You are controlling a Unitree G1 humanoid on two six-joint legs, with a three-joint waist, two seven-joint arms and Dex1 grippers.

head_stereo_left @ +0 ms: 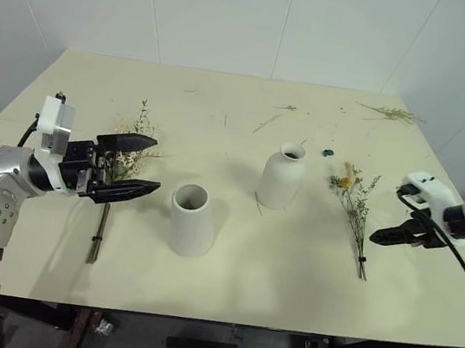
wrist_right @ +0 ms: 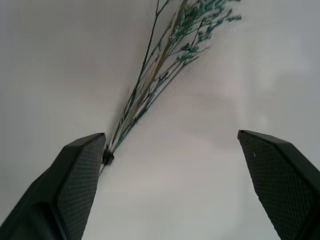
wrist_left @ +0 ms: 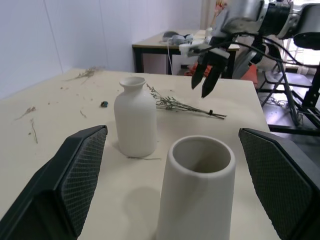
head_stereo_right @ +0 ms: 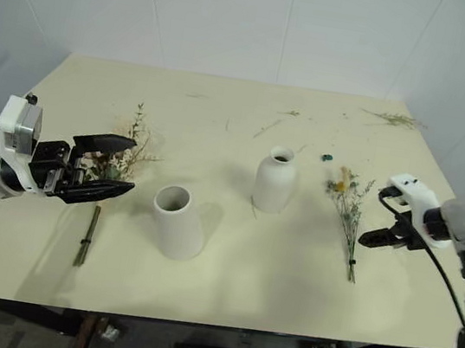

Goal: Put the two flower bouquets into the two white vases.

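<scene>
On the pale bench (head_stereo_left: 289,261) lie both bouquets, flat and ungrasped, with the two white vases upright between them. Nearest the left claw (head_stereo_left: 126,167) is the big bunch (head_stereo_right: 121,157), its leafy head partly hidden behind the black fingers and its brown-bound stems (head_stereo_left: 99,233) trailing toward the bench's near edge. Just beside it stands the tapered wide-mouthed vase (head_stereo_left: 192,219); the rounded narrow-necked vase (head_stereo_left: 282,175) stands a little farther back and to the right. Right of that lies the thin grey-green sprig bunch (head_stereo_left: 353,214), yellow flower at the far end, dark tie (wrist_right: 107,158) at the near end. The left claw hovers level above the bench with its fingers apart, holding nothing. The right claw (head_stereo_left: 391,235) tilts downward just beside the sprig's stem end, fingers likewise apart and empty.

Handling, as judged: both bunches look very light; the sprig appears slender, springy and easily crushed or shed, so the bound stems near the tie are the likely best hold. The big bunch seems top-heavy and soft at the head, stiffest at the brown binding, which offers the surest purchase. The narrow neck would suit the thin sprig, the wide mouth the fuller bunch. Matte vases may tip if nudged.
</scene>
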